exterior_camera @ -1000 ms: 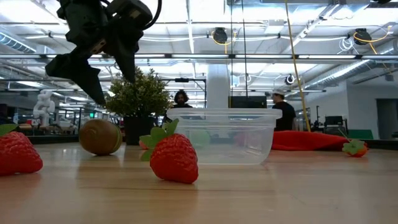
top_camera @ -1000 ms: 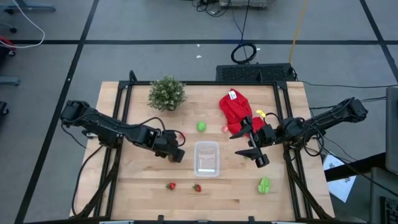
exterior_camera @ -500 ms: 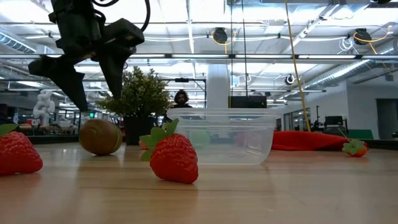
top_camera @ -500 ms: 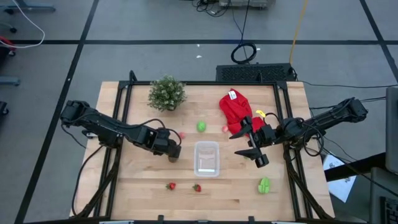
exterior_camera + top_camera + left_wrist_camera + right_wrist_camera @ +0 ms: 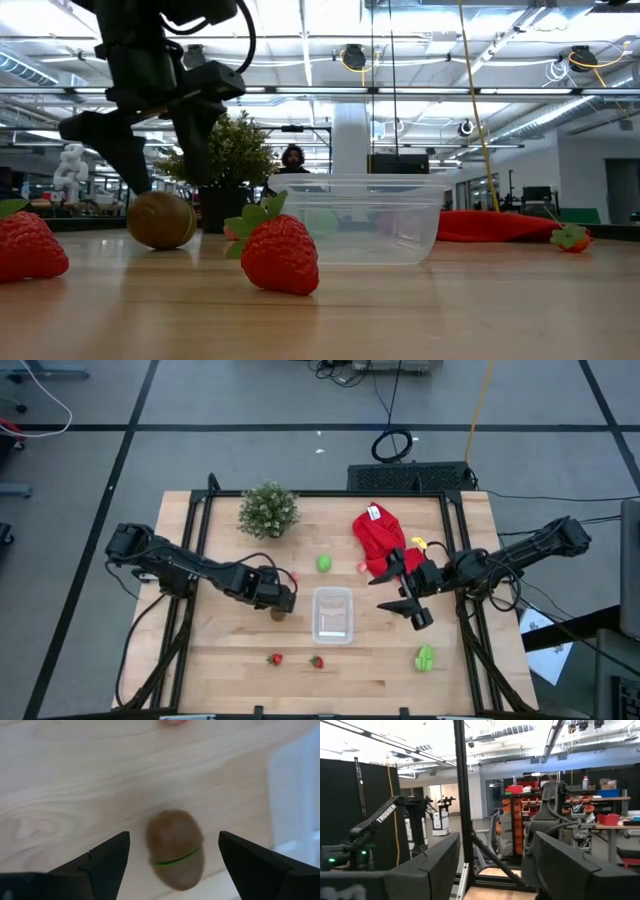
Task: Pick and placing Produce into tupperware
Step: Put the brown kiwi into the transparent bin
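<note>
My left gripper (image 5: 279, 605) is open and hangs just over the brown oval (image 5: 175, 847), one finger on each side, touching nothing. In the low view the left gripper (image 5: 165, 185) has its tips level with the top of the brown oval (image 5: 160, 220), which lies on the table left of the clear tupperware (image 5: 332, 614). Two strawberries (image 5: 276, 658) (image 5: 316, 661) lie near the front edge. Green pieces (image 5: 323, 563) (image 5: 425, 657) and small pink ones (image 5: 361, 567) lie scattered. My right gripper (image 5: 402, 600) waits open, raised, right of the tupperware.
A bushy green plant (image 5: 268, 510) stands at the far left of the table and a red cloth (image 5: 378, 535) lies at the far right. The black frame rails (image 5: 195, 550) run along both sides. A person stands in the room beyond the table (image 5: 290, 160).
My left gripper has come down, still open, until its fingers stand on either side of the brown oval. The oval and the other things have stayed where they were.
</note>
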Controlling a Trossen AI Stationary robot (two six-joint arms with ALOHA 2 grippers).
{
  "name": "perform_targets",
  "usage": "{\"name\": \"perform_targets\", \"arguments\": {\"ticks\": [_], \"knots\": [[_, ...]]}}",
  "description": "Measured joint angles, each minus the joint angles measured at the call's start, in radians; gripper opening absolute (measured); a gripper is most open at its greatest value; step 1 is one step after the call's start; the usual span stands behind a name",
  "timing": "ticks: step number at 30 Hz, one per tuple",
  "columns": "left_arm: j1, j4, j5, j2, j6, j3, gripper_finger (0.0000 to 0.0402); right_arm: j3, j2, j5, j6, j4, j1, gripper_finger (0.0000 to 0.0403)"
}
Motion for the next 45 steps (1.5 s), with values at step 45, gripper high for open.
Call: {"name": "perform_targets", "arguments": {"ticks": [45], "knots": [[-0.015,0.097,0.089,0.148,-0.025,0.001,0.031,0.0,0.0,0.0,-0.048,-0.044,0.039,0.0242]]}}
